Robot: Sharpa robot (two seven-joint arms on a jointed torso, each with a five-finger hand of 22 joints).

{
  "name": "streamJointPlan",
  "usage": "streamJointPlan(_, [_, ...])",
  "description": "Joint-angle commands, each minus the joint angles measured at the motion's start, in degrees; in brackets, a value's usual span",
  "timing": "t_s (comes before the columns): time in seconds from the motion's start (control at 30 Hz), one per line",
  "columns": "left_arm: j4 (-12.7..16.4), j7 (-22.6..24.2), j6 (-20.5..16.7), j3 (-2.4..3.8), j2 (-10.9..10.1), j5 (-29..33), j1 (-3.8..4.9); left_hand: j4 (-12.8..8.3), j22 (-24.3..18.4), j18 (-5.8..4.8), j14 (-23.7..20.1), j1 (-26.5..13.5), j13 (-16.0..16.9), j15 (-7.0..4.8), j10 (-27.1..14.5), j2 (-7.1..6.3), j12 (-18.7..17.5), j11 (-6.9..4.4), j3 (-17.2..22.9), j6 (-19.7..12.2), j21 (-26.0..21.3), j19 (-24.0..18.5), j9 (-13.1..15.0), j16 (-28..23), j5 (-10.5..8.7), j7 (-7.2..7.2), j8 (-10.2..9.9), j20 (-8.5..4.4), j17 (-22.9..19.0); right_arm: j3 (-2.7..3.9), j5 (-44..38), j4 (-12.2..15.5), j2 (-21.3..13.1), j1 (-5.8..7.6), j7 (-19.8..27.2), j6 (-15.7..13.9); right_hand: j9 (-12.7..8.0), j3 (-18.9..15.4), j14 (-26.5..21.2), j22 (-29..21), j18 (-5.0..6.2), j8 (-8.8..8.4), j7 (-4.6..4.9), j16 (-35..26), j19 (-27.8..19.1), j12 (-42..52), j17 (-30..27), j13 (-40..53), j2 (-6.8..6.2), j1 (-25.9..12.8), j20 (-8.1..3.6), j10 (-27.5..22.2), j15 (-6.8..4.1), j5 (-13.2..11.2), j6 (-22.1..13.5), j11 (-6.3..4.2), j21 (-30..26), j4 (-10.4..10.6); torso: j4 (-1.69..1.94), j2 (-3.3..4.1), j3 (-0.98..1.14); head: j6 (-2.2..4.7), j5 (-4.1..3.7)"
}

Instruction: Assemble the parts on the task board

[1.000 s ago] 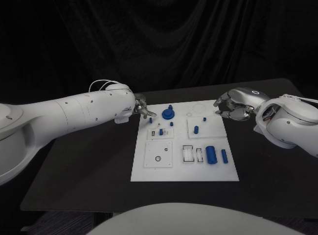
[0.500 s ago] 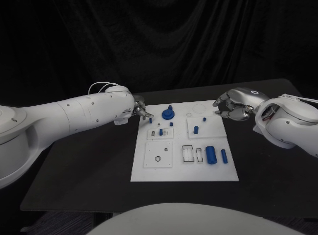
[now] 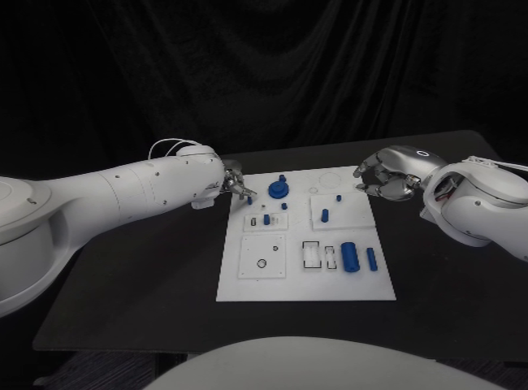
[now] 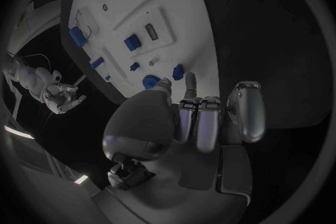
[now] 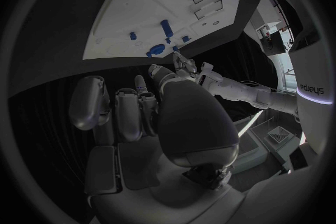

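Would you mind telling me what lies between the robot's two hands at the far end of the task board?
In the head view, between the left hand and the right hand lies the task board's far end, with a round blue part standing in it.

left hand: fingers curled, holding nothing | right hand: fingers curled in, nothing held

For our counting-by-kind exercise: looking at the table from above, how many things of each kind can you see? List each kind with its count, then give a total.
Blue parts: 9
White task board: 1
Robot hands, left and right: 2
Black table: 1
Total: 13
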Motion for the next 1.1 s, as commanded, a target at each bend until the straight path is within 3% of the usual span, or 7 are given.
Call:
streamJointPlan(0.03, [0.0,2.57,-1.38,0.05,0.18,0.0,-0.12,0.16,10.21,0.16,5.95,0.33,15.06,0.46,6.07,0.02,-0.25,0.46,0.06,0.11,-0.45,-0.21,-0.13,0.15,0.04,0.17,-0.43,0.16,15.09,0.04,-0.15,0.14,-0.02,-0.13,-0.97,0.39,-0.09,0.31,1.05,8.4,0.94,-0.22,0.02,-0.37,-0.43,-0.25,-0.13,1.96,0.33,0.08,0.16,-0.34,0.4,0.34,0.32,-0.16,-0.37,-0.09,0.03,-0.02,0.02,-0.01,-0.03])
streamJointPlan(1.1, [-0.13,-0.82,-1.44,0.05,0.54,0.0,-0.76,-0.58,10.16,0.24,5.95,2.06,15.06,0.36,6.07,0.33,-0.25,0.17,1.05,2.39,-0.62,-0.41,-0.95,0.15,2.13,-0.31,-1.41,0.23,15.09,0.04,-0.15,0.15,0.13,-0.13,-1.44,1.02,-0.28,1.19,1.01,8.37,0.96,-0.5,0.16,-0.42,-0.46,-0.31,-0.2,1.85,0.33,0.55,0.22,-0.47,0.49,1.89,0.53,-0.04,-0.62,-0.64,0.03,-0.07,0.08,-0.01,-0.27])
